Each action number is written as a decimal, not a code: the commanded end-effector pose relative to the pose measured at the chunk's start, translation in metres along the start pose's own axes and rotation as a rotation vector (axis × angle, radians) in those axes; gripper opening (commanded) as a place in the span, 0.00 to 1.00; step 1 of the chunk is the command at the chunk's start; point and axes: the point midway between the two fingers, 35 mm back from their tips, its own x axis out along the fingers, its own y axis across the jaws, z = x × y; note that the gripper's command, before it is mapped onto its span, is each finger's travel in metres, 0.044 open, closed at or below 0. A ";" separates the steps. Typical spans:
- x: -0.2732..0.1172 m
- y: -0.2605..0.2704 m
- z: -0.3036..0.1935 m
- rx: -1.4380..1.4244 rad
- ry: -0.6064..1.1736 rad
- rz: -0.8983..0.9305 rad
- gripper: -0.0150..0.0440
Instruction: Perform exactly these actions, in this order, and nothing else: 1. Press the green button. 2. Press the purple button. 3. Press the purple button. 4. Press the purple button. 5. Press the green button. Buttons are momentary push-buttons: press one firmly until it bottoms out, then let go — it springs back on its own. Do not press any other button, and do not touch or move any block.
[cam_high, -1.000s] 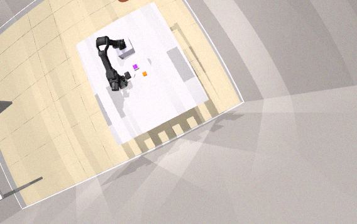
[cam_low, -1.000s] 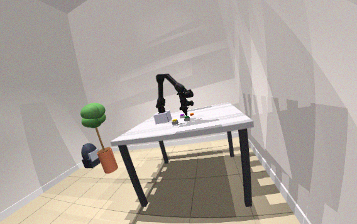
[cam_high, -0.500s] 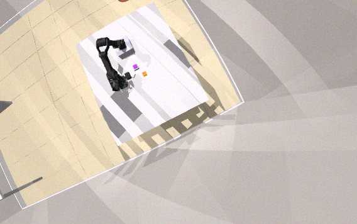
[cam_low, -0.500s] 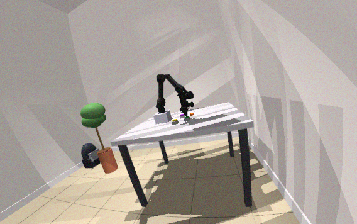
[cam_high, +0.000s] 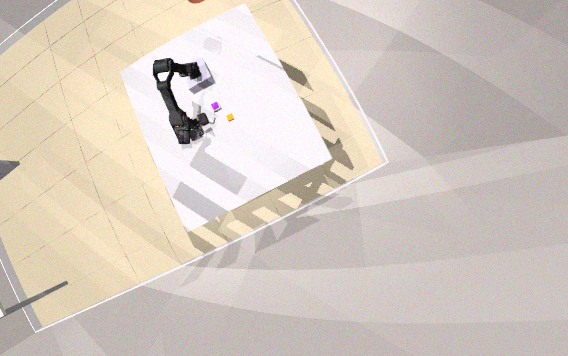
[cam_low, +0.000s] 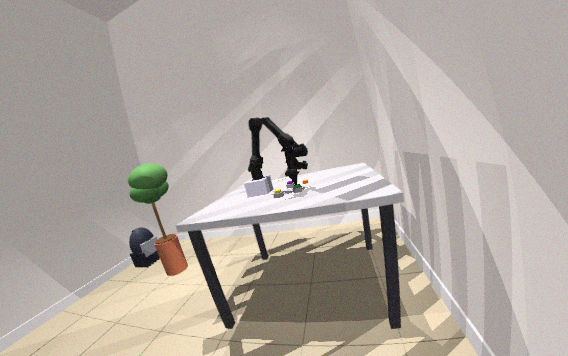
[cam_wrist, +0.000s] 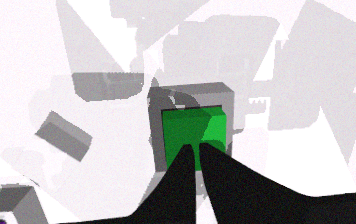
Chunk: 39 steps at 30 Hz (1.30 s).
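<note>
The green button (cam_wrist: 194, 125) (cam_low: 298, 188) has a green cap in a grey housing. The cap stands proud of its housing in the wrist view. My gripper (cam_wrist: 195, 151) (cam_low: 296, 184) is shut and empty, with its fingertips over the near part of the green cap. I cannot tell whether they touch it. The purple button (cam_high: 215, 106) (cam_low: 289, 183) stands close by; only a corner of its grey housing (cam_wrist: 17, 206) and a sliver of purple show at the lower left of the wrist view. The arm hides the green button in the top view.
A yellow button (cam_low: 278, 192) is near the green one. A small orange block (cam_high: 230, 117) (cam_low: 305, 181) lies beyond the purple button. A small grey block (cam_wrist: 64, 136) lies left of the green button in the wrist view. A pale grey box (cam_high: 202, 84) (cam_low: 258, 187) stands by the arm's base.
</note>
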 end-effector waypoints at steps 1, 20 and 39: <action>-0.023 0.000 0.001 0.000 -0.011 -0.002 0.29; -0.089 0.085 -0.023 0.000 -0.009 0.007 0.29; -0.022 0.148 -0.070 0.000 -0.006 0.010 0.29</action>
